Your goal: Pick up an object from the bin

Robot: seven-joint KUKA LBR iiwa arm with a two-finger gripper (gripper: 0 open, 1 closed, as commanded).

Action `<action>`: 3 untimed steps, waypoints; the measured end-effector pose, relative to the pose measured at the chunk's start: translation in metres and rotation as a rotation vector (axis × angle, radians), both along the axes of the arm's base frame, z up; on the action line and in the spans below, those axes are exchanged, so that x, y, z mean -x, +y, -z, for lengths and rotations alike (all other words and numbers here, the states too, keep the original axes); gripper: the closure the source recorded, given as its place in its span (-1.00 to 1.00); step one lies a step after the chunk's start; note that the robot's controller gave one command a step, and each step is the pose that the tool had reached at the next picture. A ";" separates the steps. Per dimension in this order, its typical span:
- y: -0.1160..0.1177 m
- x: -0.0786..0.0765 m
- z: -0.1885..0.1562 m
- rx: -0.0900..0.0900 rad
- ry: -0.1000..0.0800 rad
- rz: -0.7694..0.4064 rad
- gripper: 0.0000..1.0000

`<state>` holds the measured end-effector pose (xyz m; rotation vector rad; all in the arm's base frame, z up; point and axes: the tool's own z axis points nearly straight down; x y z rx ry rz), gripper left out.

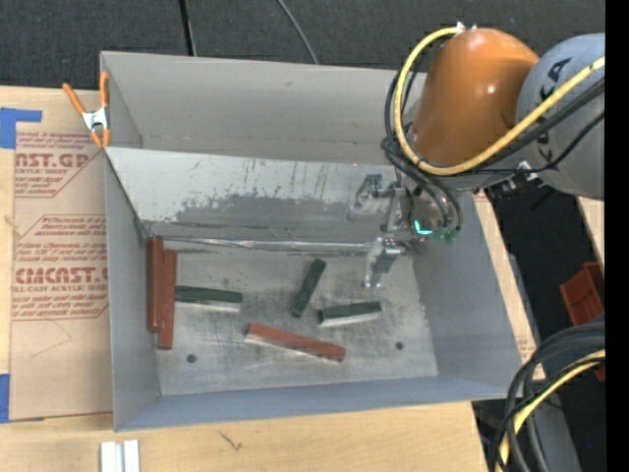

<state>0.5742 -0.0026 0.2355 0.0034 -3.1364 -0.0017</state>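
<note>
My gripper (377, 268) hangs in the right part of the bin, its fingers pointing down with nothing between them. Just below it lies a short dark green bar with a pale side (349, 312), flat on the bin floor. To the left of that, another dark green bar (309, 287) lies tilted. A reddish-brown bar (295, 342) lies further toward the front.
A dark green bar (207, 296) lies at centre left. Two long reddish-brown bars (160, 292) rest side by side along the left wall. The orange wrist cover and yellow cables hang over the bin's back right corner.
</note>
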 end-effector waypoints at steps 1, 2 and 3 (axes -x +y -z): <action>0.000 -0.002 -0.004 0.000 -0.008 0.000 -1.00; -0.002 0.026 0.042 -0.001 -0.013 0.021 -1.00; 0.020 0.029 0.159 0.000 -0.014 0.106 1.00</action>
